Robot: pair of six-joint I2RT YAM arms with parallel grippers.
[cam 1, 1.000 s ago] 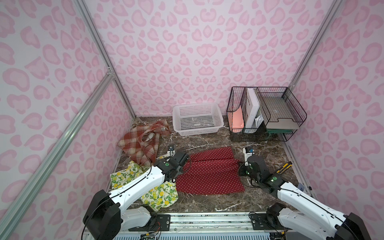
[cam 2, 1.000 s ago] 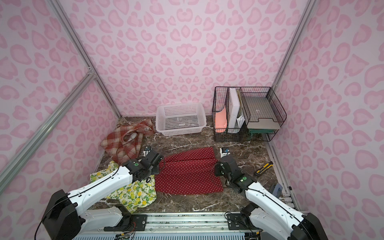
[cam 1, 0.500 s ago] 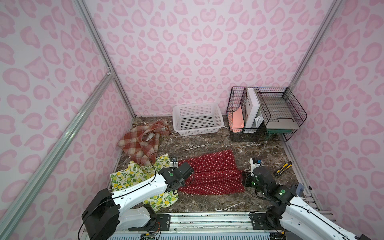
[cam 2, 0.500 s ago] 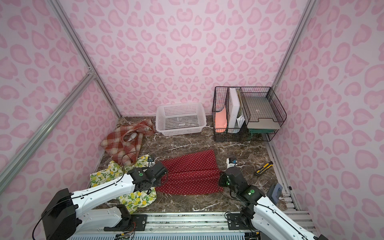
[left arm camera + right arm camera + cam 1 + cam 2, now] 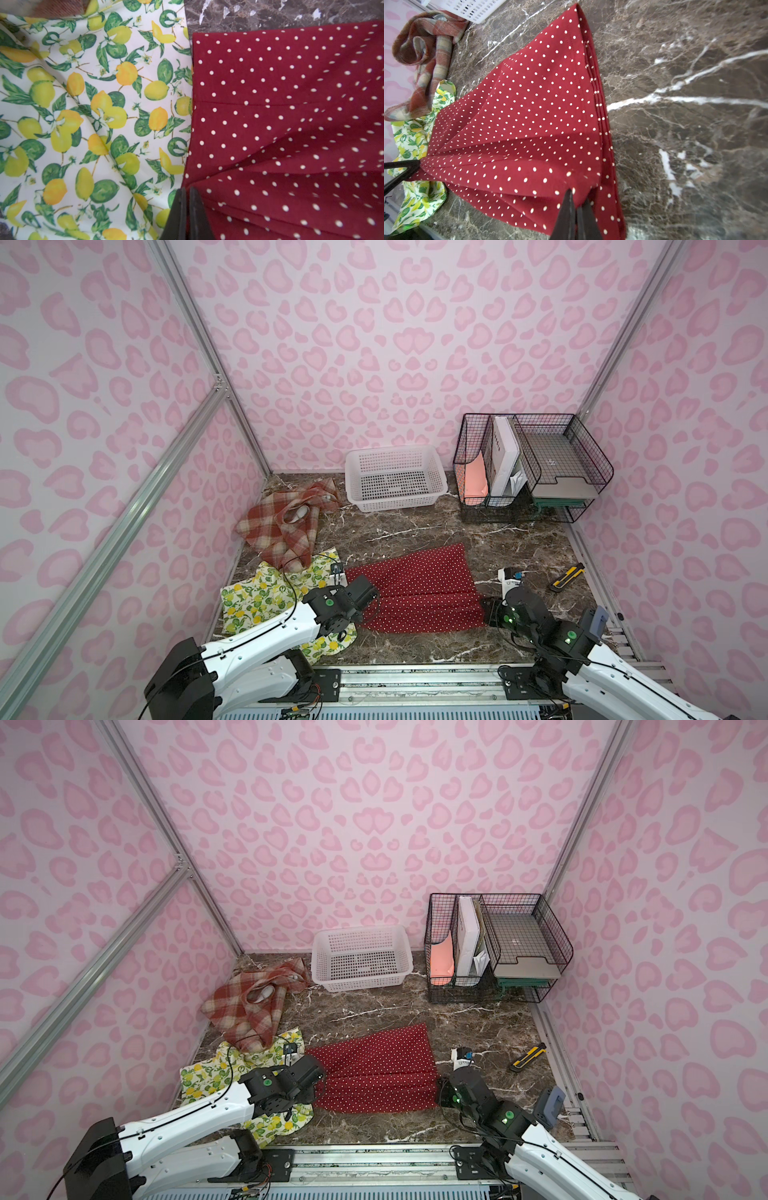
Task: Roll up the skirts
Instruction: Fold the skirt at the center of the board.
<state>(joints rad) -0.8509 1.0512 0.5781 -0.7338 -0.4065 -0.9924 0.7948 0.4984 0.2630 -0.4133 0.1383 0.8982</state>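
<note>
The red polka-dot skirt (image 5: pixel 415 593) (image 5: pixel 374 1073) lies spread and creased on the marble near the front. My left gripper (image 5: pixel 186 190) (image 5: pixel 368 599) is shut on its left corner, over the lemon-print skirt (image 5: pixel 83 104) (image 5: pixel 257 597). My right gripper (image 5: pixel 576 195) (image 5: pixel 487 610) is shut on the red skirt's (image 5: pixel 529 124) right near corner. The cloth is pulled taut between the two. The left gripper's fingers (image 5: pixel 404 168) show in the right wrist view. The plaid skirt (image 5: pixel 282 526) (image 5: pixel 425 52) lies crumpled at the back left, partly on the lemon one.
A white lattice basket (image 5: pixel 395 499) stands against the back wall. A black wire rack (image 5: pixel 532 464) with folders and trays stands at the back right. A yellow-black utility knife (image 5: pixel 567 576) lies right of the right arm. Pink walls close three sides.
Both grippers have drawn back toward the front edge, dragging the red skirt with them. It now lies nearer and narrower, and more of the lemon skirt shows.
</note>
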